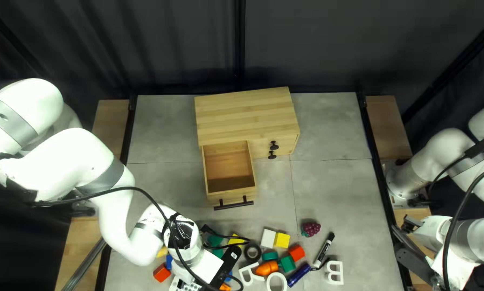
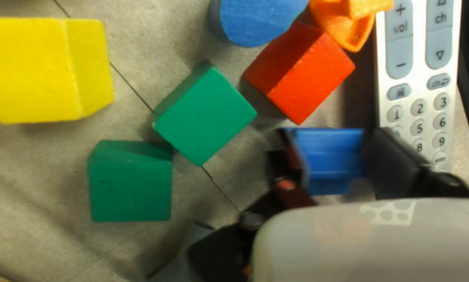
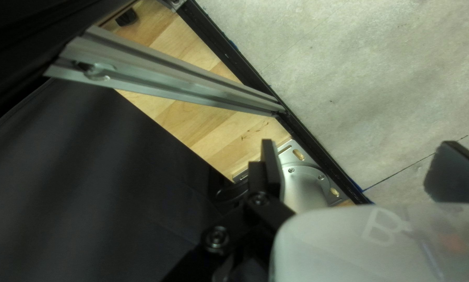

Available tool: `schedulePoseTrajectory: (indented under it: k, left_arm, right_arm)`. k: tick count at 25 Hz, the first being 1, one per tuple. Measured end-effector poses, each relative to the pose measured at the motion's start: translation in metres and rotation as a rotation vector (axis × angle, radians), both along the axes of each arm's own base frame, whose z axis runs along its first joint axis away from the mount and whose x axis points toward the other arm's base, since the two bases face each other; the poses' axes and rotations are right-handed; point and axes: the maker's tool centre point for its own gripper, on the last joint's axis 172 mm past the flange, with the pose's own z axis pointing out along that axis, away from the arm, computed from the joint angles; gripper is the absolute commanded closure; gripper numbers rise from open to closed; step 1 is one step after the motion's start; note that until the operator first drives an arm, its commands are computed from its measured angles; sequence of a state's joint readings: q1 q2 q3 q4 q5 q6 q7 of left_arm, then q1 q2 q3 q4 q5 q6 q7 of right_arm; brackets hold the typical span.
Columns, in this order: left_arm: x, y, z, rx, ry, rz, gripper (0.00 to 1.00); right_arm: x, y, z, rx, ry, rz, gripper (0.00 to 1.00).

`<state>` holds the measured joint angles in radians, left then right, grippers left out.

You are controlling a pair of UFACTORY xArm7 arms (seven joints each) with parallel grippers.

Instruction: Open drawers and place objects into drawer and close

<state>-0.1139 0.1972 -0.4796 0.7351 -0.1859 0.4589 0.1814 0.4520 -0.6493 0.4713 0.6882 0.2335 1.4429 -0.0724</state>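
Evidently the drawer (image 1: 228, 170) stands pulled well out of the wooden cabinet (image 1: 244, 116), its handle (image 1: 233, 205) toward the loose pieces, presumably so they can be dropped in from above. Cabinet set near the table's far edge, somewhat askew; this leaves the nearer part for sorting. Left gripper (image 2: 331, 151) is closed on a blue block (image 2: 329, 162), one finger to each side, a hold that looks meant for a straight lift; whether the block is off the table is hard to judge, the fingers being blurred. Close by: a red block (image 2: 302, 73) and a remote (image 2: 417, 112), so the lift should go up before across, or it may nudge them. Two green blocks (image 2: 205, 115) lie apart from the fingers. Right gripper (image 3: 357, 156) is spread wide with nothing between its fingers, over the table's side near its own arm's base (image 3: 307, 183); likely parked out of the way. Lettering: the remote's keys carry small print, left unread; white letter shapes (image 1: 334, 272) lie among the pieces. No label made out on the cabinet. Next, I judge: carry the block to the drawer, release, fetch more, and push it shut last.
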Motion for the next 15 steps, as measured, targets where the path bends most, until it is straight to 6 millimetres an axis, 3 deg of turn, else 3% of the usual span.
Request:
schedulePoseTrajectory:
  k: [7, 15]
  left_arm:
    - [0.012, 0.028, 0.048, 0.080, -0.020, 0.018, 1.00]
    - [0.045, 0.093, 0.141, 0.225, -0.068, 0.054, 1.00]
  right_arm:
    - [0.000, 0.000, 0.000, 0.000, 0.000, 0.000, 0.00]
    - [0.000, 0.000, 0.000, 0.000, 0.000, 0.000, 0.00]
